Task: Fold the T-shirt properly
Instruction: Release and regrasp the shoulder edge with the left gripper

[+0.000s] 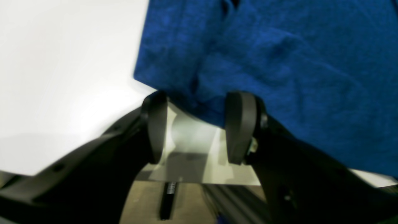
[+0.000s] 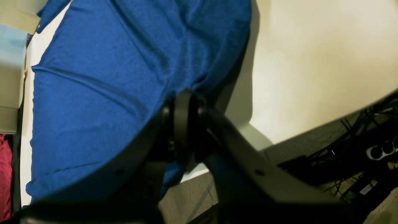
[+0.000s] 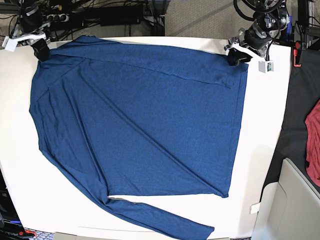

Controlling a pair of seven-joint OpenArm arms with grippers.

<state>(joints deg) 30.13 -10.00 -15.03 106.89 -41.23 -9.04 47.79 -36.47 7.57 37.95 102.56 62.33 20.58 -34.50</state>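
Observation:
The blue T-shirt (image 3: 140,120) lies spread flat on the white table (image 3: 265,130), with one long sleeve trailing toward the near edge. My right gripper (image 3: 41,51) is at the far left corner of the shirt. In the right wrist view its fingers (image 2: 186,105) are pressed together with blue fabric (image 2: 102,93) bunched between them. My left gripper (image 3: 235,56) is at the far right corner. In the left wrist view its fingers (image 1: 241,124) stand apart, and the shirt's edge (image 1: 279,68) lies at their tips.
A red cloth (image 3: 314,140) hangs off to the right, beside a pale bin (image 3: 292,200) at the near right corner. Cables and a power strip (image 2: 379,151) lie on the floor past the table's far edge.

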